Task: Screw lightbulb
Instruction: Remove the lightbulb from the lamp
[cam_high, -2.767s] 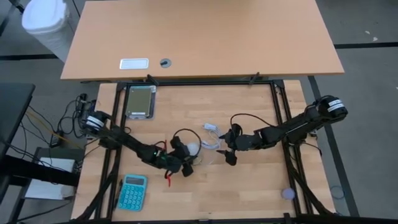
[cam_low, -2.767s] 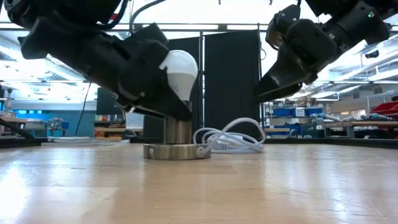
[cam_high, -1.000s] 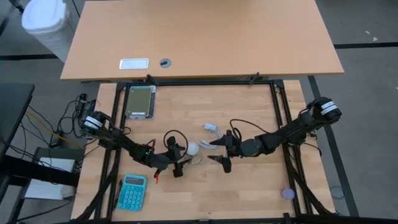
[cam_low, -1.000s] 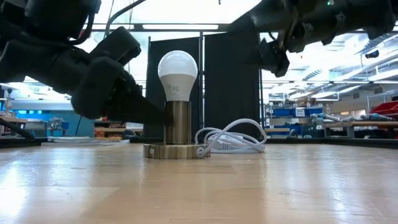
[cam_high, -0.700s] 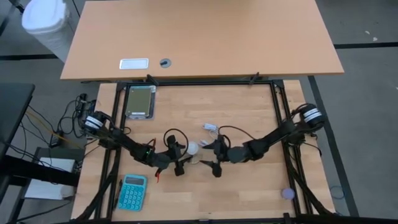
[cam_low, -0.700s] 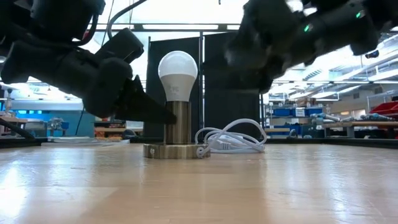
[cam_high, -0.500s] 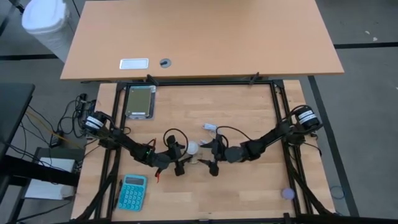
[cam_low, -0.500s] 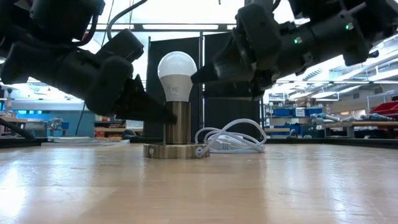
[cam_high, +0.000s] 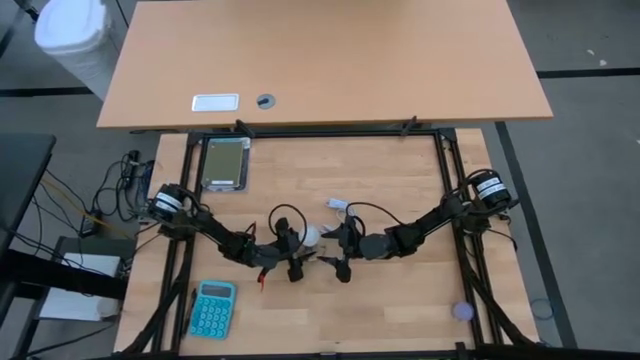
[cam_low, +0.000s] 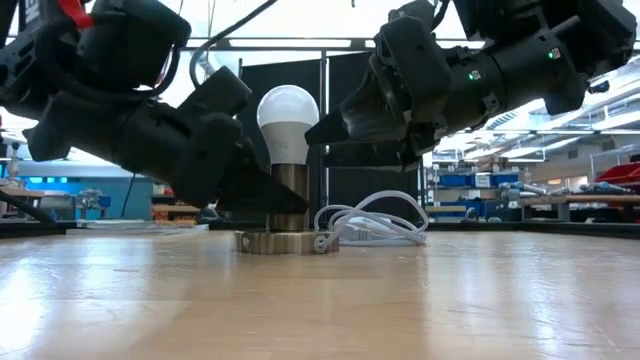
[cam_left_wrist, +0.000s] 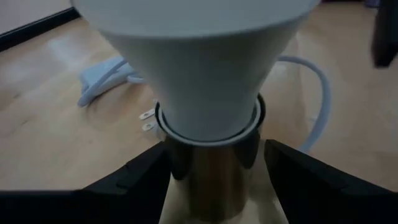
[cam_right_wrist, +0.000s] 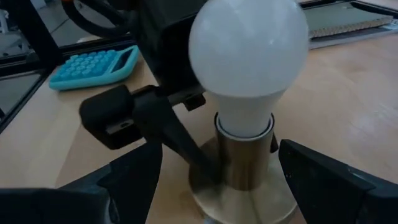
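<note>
A light wooden worktop (cam_high: 400, 190) framed in black rails carries the scene, with a workshop of shelves and dark screens behind it in the low view. Near the middle of the worktop, slightly toward its front edge, the lightbulb (cam_low: 288, 122) stands in a brushed metal socket (cam_low: 287, 212) on a round base. It is white and frosted, with a round globe that narrows to a cone where it meets the socket's collar. Its long axis is vertical: globe up, narrow base down in the socket.

The left gripper (cam_left_wrist: 214, 163) sits low beside the socket, its two dark fingers spread on either side of the metal tube and gripping nothing that can be seen. The right gripper (cam_right_wrist: 217, 163) faces the bulb from the opposite side, its fingers wide apart and empty. A white cord (cam_low: 370, 225) lies coiled just beside the base, and a teal calculator (cam_high: 212, 307) rests near the front left corner.
</note>
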